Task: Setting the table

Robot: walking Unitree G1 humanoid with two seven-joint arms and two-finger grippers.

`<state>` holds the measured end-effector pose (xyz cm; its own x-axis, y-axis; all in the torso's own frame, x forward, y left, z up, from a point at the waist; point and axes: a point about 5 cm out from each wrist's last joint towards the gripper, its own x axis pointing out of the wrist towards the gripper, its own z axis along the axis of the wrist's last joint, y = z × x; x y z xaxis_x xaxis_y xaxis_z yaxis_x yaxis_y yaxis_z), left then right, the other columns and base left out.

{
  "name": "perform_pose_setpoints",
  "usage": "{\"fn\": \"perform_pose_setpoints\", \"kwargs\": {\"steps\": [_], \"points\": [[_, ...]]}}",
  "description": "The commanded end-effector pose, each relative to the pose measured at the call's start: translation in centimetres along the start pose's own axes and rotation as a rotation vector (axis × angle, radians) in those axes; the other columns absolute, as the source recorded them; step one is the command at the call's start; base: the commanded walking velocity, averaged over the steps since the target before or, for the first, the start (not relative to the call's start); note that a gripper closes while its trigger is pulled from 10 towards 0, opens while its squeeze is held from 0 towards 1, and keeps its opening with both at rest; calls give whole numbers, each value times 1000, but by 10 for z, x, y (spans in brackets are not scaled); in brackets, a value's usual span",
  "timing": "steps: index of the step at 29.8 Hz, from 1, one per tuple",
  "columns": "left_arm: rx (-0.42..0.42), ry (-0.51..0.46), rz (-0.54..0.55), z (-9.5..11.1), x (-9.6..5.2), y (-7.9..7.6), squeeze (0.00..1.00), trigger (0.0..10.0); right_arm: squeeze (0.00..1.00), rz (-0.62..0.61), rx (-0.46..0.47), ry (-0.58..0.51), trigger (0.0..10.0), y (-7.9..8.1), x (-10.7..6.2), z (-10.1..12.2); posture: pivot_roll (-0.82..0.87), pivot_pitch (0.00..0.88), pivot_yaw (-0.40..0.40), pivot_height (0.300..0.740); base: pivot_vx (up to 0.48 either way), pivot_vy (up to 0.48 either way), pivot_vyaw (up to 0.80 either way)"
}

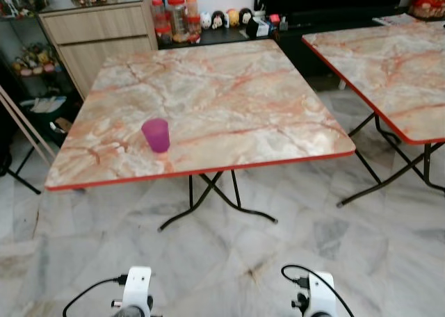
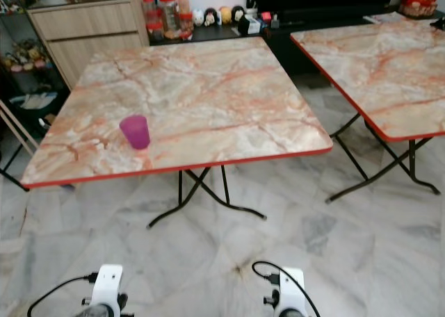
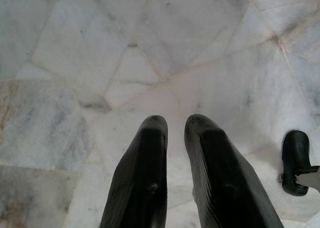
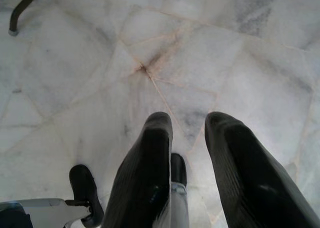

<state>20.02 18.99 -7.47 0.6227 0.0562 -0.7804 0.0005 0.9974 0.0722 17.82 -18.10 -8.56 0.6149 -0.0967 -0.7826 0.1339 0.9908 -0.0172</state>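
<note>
while both claws hang low, empty, fingers apart, purple cup (image 1: 156, 135) sits on table (image 1: 229, 101) ahead.

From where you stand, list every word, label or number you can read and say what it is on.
No text can be read.
Jars with red lids behind the near table: labels too small and blurred.
Small boxes and figurines on the low dark shelf: any print is too small.
Purple cup: plain, no marking.
Paper beyond the second table: print blurred.
</note>
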Motion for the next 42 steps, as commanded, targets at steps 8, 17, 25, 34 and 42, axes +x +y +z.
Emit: {"fn": "perform_pose_setpoints", "kwargs": {"steps": [8, 17, 25, 34, 42], "points": [[-9, 5, 13, -1, 0, 2, 0, 10000, 0, 18, -36, -17, 10000, 4, 1, 4, -63, 0, 41, 740, 311, 0, 467], [-11, 7, 10, -2, 0, 1, 0, 10000, 0, 8, -30, -14, 10000, 0, 1, 4, -64, 0, 39, 740, 310, 0, 0], [-5, 6, 9, -2, 0, 1, 0, 10000, 0, 15, -34, -14, 10000, 1, 1, 5, -63, 0, 38, 740, 311, 0, 0], [-9, 6, 5, -2, 0, 0, 0, 10000, 0, 14, -37, -11, 10000, 1, 1, 4, -65, 0, 35, 740, 311, 0, 0], [-21, 9, -2, -3, 0, -6, 0, 10000, 0, 10, -51, -10, 10000, -3, 0, 3, -79, 0, 15, 740, 309, 0, 0]]}}
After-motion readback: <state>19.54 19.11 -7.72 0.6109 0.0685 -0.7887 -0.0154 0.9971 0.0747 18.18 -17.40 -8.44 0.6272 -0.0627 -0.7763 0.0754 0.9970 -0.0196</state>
